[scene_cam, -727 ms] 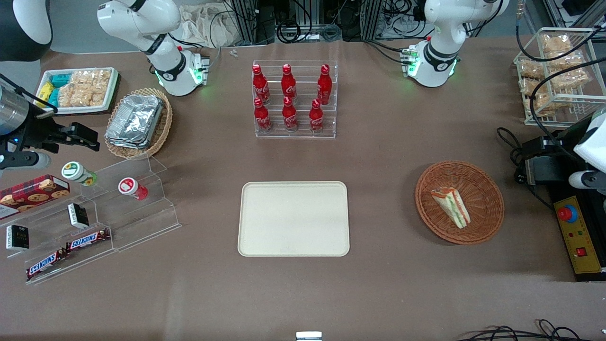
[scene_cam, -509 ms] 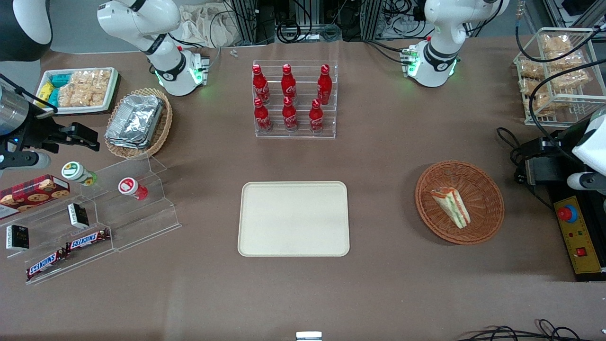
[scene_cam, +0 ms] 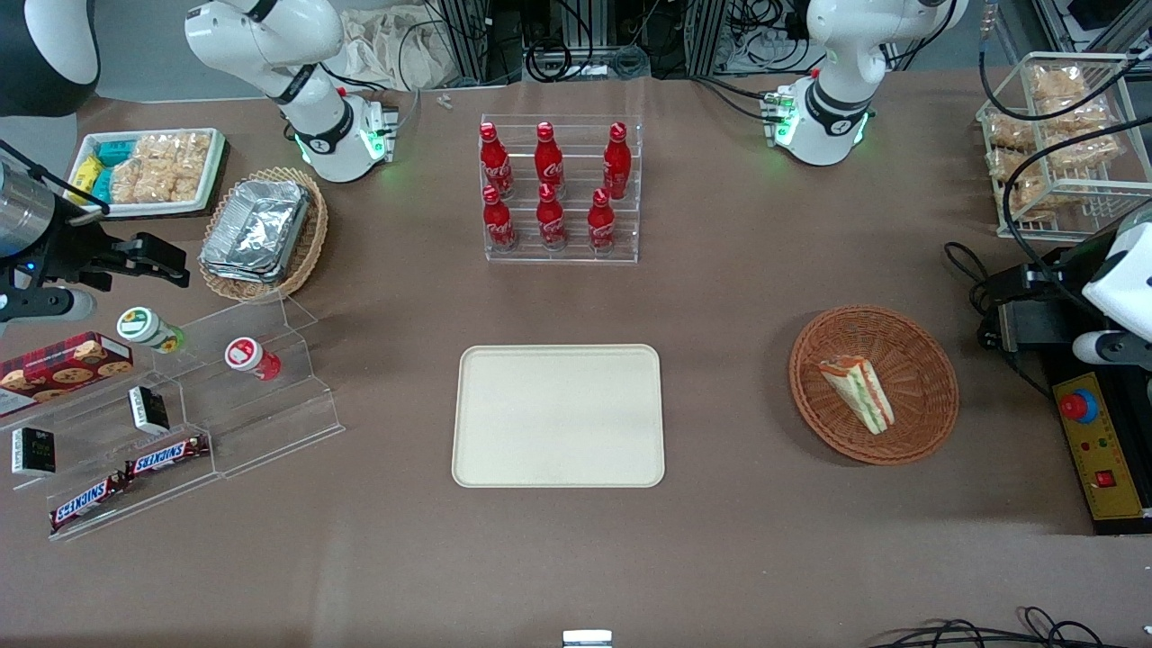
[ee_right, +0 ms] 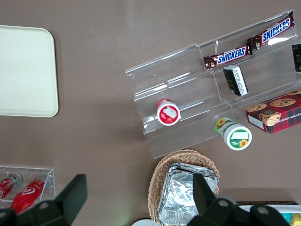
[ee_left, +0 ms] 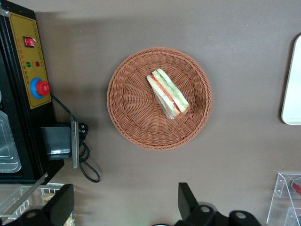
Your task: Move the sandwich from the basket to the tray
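You can read "SNICKERS" on two chocolate bars (scene_cam: 126, 479) that lie on the lowest step of the clear stepped stand (scene_cam: 193, 418), toward the parked arm's end of the table. On the same stand you see two round cups, one with a red lid (scene_cam: 243, 352) and one with a green lid (scene_cam: 139, 326) that shows a sunflower picture, two small dark packets (scene_cam: 148, 409), and one red box of cookies (scene_cam: 65, 362); the writing on these is too small to read. In the clear rack (scene_cam: 562, 191) there are six red bottles (scene_cam: 551, 216) with white script that looks like Coca-Cola, three in each row.

There is one sandwich (scene_cam: 859, 392), and it lies in the round brown basket (scene_cam: 927, 423) toward the working arm's end of the table. The wedge has white bread with red and green layers. The one cream tray (scene_cam: 558, 416) lies flat near the middle of the table, well apart from the basket, with nothing on it.

The gripper (ee_left: 124, 207) hangs high above the table, near the basket's edge and not touching anything. Its two black fingers (ee_left: 186, 202) stand wide apart and hold nothing. Beside the basket you see a yellow control panel (scene_cam: 1100, 445) with one red round button.
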You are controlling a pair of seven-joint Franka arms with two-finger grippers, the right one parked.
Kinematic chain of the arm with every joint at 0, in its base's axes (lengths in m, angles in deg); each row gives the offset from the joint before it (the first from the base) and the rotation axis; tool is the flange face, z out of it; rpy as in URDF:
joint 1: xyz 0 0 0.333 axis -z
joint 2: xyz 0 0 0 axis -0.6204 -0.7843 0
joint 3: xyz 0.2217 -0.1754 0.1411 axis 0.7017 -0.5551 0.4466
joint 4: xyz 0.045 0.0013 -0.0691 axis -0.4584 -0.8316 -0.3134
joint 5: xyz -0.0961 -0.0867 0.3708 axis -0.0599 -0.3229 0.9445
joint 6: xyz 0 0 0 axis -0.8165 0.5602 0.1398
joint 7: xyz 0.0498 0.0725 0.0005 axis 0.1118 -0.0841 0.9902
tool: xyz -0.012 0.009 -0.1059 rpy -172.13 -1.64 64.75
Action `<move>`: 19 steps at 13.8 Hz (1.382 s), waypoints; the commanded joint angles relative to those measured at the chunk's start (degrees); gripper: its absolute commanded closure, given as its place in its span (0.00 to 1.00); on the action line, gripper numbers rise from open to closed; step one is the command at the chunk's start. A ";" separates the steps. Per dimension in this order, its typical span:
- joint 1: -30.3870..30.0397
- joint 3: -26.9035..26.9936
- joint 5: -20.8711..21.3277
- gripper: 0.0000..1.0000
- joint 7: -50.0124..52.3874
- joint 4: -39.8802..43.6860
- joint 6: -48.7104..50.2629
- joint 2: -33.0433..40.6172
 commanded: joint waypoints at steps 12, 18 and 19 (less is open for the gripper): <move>0.64 -0.37 -5.25 0.01 14.95 -22.61 -26.55 -0.15; 2.05 -0.46 -4.37 0.01 42.40 -32.39 -49.27 -6.81; 2.40 -0.38 -3.67 0.01 43.72 -32.65 -49.27 -7.96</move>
